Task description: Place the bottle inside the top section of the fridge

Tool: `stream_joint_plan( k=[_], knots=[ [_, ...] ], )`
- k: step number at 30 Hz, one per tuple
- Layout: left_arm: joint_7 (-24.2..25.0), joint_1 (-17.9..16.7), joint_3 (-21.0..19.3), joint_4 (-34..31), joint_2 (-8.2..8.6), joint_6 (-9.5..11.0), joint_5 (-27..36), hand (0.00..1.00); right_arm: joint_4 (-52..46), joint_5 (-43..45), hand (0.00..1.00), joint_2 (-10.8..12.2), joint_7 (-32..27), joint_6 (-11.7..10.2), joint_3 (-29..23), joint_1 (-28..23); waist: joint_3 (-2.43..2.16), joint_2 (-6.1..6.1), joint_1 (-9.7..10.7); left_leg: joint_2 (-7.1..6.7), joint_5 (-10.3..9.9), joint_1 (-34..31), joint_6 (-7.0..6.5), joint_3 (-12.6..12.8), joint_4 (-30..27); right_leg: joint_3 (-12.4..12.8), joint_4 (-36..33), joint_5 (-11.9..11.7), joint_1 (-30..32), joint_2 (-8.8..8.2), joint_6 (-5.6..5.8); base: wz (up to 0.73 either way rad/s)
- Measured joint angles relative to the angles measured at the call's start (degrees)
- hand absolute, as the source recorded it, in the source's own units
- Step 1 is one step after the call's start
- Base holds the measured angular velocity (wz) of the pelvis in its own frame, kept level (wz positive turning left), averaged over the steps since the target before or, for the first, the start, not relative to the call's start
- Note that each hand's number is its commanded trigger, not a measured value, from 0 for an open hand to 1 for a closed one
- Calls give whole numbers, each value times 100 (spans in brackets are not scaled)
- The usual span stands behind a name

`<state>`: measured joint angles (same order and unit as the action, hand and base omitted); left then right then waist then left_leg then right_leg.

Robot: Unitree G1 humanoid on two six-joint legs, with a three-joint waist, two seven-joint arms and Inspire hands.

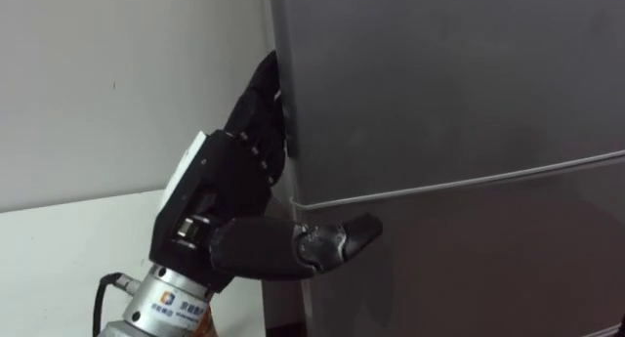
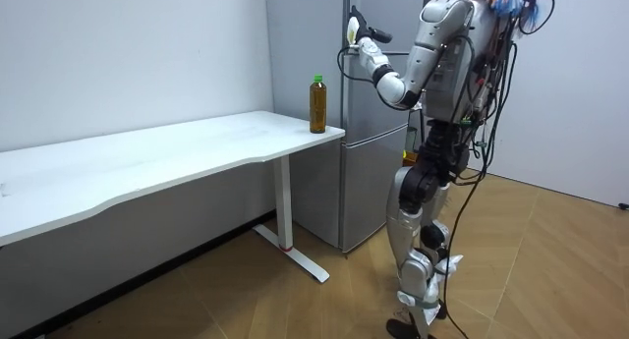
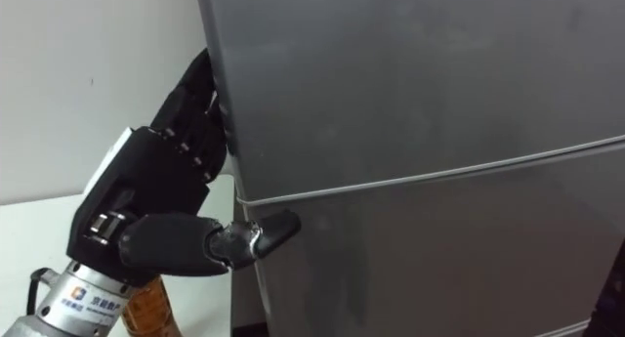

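1. We see the robot standing in front of the grey fridge (image 2: 366,172), beside the end of the white bench (image 2: 197,147), with its left hand (image 1: 229,176) raised to the left edge of the upper door (image 1: 439,83).
2. The fingers (image 1: 259,103) lie stretched along that edge. Their tips are lost where the door meets the cabinet, so we cannot tell whether they have hooked the door or only rest against it.
3. The thumb (image 1: 337,237) points across the front, just below the seam, over the lower door (image 1: 469,269).
4. The bottle (image 2: 316,103), amber with a green cap, stands upright on the bench corner nearest the fridge. No hand holds it, and in the eye views it sits right under the raised wrist.
5. Both doors look shut. We judge that opening the upper one is the step in hand and that the task has barely begun.
6. We see three risks:
   - If the fingertips sit shallow in the gap, they could slide off the edge on the pull and leave the door closed.
   - The thumb could drag on the lower door and spoil the pull.
   - The forearm, drawn back toward the body, could knock the bottle over or off the bench corner.
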<state>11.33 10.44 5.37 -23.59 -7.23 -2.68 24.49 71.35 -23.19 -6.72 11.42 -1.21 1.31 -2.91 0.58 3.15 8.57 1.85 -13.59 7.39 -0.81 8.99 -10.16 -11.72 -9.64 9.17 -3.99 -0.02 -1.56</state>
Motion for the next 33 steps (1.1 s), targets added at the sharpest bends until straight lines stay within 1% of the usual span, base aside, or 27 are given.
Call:
stream_joint_plan(
  k=[3, 4, 5, 6, 7, 8, 9, 10, 11, 13, 14, 15, 16, 18, 19, 20, 21, 22, 23, 24, 25, 27, 28, 33],
  knots=[
    [33, 0, 19, 2, 1, 0, 1, 0, 0, -2, 0, -17, 60, 0, 28, 1, 6, -11, 2, -2, 0, 2, 0, 0, 0, -1, 0, 0, -4, -3, 1, 0],
    [39, 0, 37, 3, 1, 0, 1, 9, 0, -2, 0, -23, 79, 0, 40, 3, 7, -13, 2, -2, 0, 6, 0, -1, 1, -1, 0, 0, -8, -4, 1, 0],
    [40, 0, 40, 4, 1, 0, 1, 14, 0, -2, 0, -24, 86, 0, 46, 3, 8, -14, 3, -2, 0, 7, 0, -2, 2, -1, 0, 0, -9, -4, 2, 0],
    [42, 0, 41, 4, 1, 0, 1, 35, 0, -3, 0, -31, 98, 0, 79, 4, 9, -16, 3, -2, 0, 8, 0, -6, 3, -1, 1, 1, -10, -4, 2, 0],
    [43, 0, 47, 4, 3, 0, 1, 62, 0, -9, 0, -39, 117, 0, 96, 10, 10, -18, 5, -2, 0, 8, 0, -15, 6, -1, 2, 1, -10, -4, 2, 0],
    [43, 0, 47, 4, 7, 0, 1, 73, 0, -28, 0, -43, 124, 0, 115, 13, 11, -20, 6, -3, 0, 8, 0, -17, 8, -2, 2, 1, -10, -4, 2, 0],
    [40, 0, 43, 9, 8, 0, 10, 89, 0, -62, 0, -46, 125, 0, 157, 18, 16, -27, 7, -3, 0, 7, 0, -21, 9, -10, 4, 1, -11, -4, 2, 0],
    [31, 0, 31, 13, 12, 0, 10, 100, 0, -81, 0, -46, 125, 0, 184, 19, 17, -33, 7, -3, 0, 6, 0, -22, 9, -17, 6, 1, -12, -4, 3, 6],
    [-9, 0, -32, 22, 29, 0, 10, 100, 0, -105, 0, -41, 125, 2, 196, 18, 25, -51, 6, -3, 0, 3, 0, -25, 9, -37, 10, 2, -11, -7, 4, 9],
    [-115, 0, -116, 28, 49, 1, 54, 100, -1, -123, 0, -41, 124, 3, 215, 12, 13, -72, 5, -13, 0, -6, 0, -38, 8, -97, 36, 10, -10, -21, 16, 14],
    [-130, 0, -122, 29, 70, 2, 86, 100, -2, -133, 0, -42, 123, 3, 226, 11, 11, -81, 2, -16, 1, -8, -1, -36, 8, -106, 67, 12, -12, -25, 21, 12],
    [-169, 0, -123, 29, 122, 18, 97, 100, -3, -137, 0, -50, 123, 3, 256, 17, -7, -69, -11, -22, 1, -7, -2, -33, 8, -108, 93, 13, -24, -30, 26, 5],
    [-181, 0, -122, 28, 166, 29, 146, 100, -4, -134, 0, -49, 121, 3, 288, 16, -11, -76, -20, -27, 1, -4, -2, -31, 9, -107, 92, 12, -35, -35, 34, 3],
    [-180, 0, -89, 28, 203, 36, 262, 100, -7, -134, 0, -49, 107, 3, 357, 15, -15, -89, -21, -37, 1, 10, -2, -31, 10, -104, 102, 2, -85, -41, 49, 0],
    [-167, -16, -40, 25, 199, 47, 313, 97, -9, -132, 0, -49, 87, 2, 380, 14, -12, -97, -32, -45, 1, 15, -2, -31, 11, -105, 101, 0, -98, -49, 56, 0],
    [-162, -17, -13, 25, 195, 48, 334, 81, -9, -130, 0, -50, 71, 3, 384, 15, -11, -100, -47, -48, 1, 13, -2, -29, 11, -107, 100, -1, -98, -55, 61, 5],
    [-155, -17, 79, 20, 195, 46, 371, 77, -8, -130, 0, -55, 42, 3, 417, 29, -11, -102, -56, -56, 1, 8, -2, -29, 11, -108, 99, -7, -99, -64, 73, 4],
    [-155, -16, 88, 21, 197, 43, 374, 63, -8, -128, 0, -52, 39, 3, 422, 35, -10, -101, -61, -63, 1, 6, -2, -30, 10, -107, 99, -12, -104, -74, 82, 0],
    [-155, -16, 94, 21, 206, 39, 374, 58, -7, -128, 0, -50, 39, 3, 422, 35, -10, -101, -60, -66, 1, 6, -2, -29, 10, -106, 99, -15, -107, -77, 86, 0],
    [-155, -16, 122, 22, 204, 29, 375, 44, -6, -132, 0, -50, 39, 3, 422, 32, -9, -99, -60, -71, 1, 7, -3, -29, 10, -103, 98, -19, -108, -83, 93, 0],
    [-154, -16, 164, 25, 203, 21, 386, 24, -5, -140, 0, -50, 39, 3, 423, 31, -7, -100, -60, -74, 1, 8, -3, -29, 10, -100, 99, -20, -107, -85, 95, 0],
    [-153, -16, 187, 27, 202, 16, 410, 4, -5, -148, 0, -50, 39, 2, 425, 34, -3, -101, -60, -76, 2, 7, -5, -28, 10, -99, 99, -21, -105, -87, 96, 0],
    [-149, -16, 218, 28, 199, 14, 410, 0, -5, -148, 0, -51, 39, 3, 424, 34, 3, -95, -60, -76, 3, 11, -7, -28, 8, -99, 100, -20, -97, -86, 97, 3],
    [-149, -16, 216, 39, 197, 10, 410, 0, -5, -150, 0, -56, 38, 2, 423, 38, 24, -74, -70, -75, 16, 13, -29, -30, 3, -104, 100, -19, -88, -86, 99, 1]
  ],
)
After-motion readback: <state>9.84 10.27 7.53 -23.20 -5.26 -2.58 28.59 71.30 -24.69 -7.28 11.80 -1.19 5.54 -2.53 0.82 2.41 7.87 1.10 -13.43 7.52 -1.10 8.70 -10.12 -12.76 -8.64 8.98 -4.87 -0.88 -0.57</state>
